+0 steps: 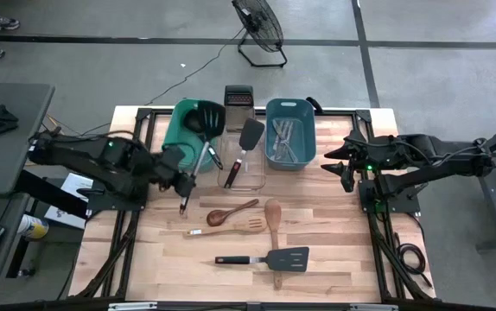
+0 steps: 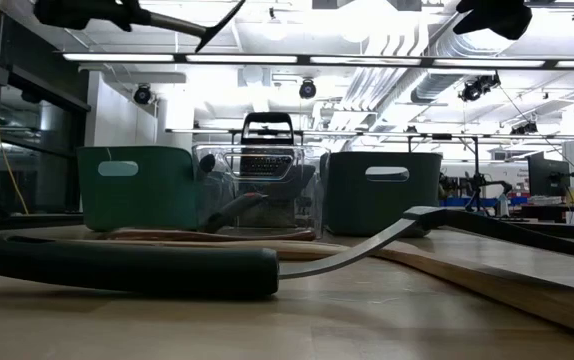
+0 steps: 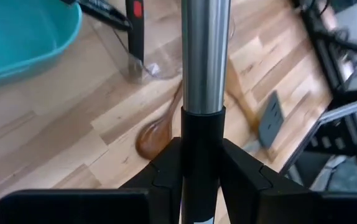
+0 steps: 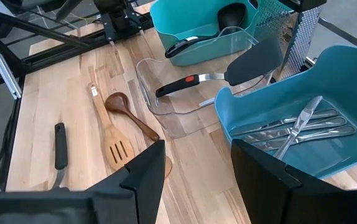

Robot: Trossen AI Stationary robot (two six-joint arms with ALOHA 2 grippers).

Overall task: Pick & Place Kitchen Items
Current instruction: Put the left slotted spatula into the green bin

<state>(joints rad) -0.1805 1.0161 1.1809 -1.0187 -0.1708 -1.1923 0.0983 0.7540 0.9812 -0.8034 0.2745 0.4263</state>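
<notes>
- The table (image 1: pixel 334 250) is pale wooden planks in a black frame.
- Along its far edge stand three tubs in a row: a teal tub (image 1: pixel 179 130) toward the left, a clear tub (image 1: pixel 241 173) in the middle, a blue tub (image 1: pixel 289 142) to the right.
- A steel grater (image 1: pixel 238 97) stands upright at the far edge, behind the clear tub.
- Mid-table lie a dark wooden spoon (image 1: pixel 231 212), a slotted wooden spatula (image 1: pixel 226 228) just nearer, and a pale wooden spoon (image 1: pixel 273 223) to their right.
- Toward the near edge lies a black turner (image 1: pixel 265 258), handle pointing left.
</notes>
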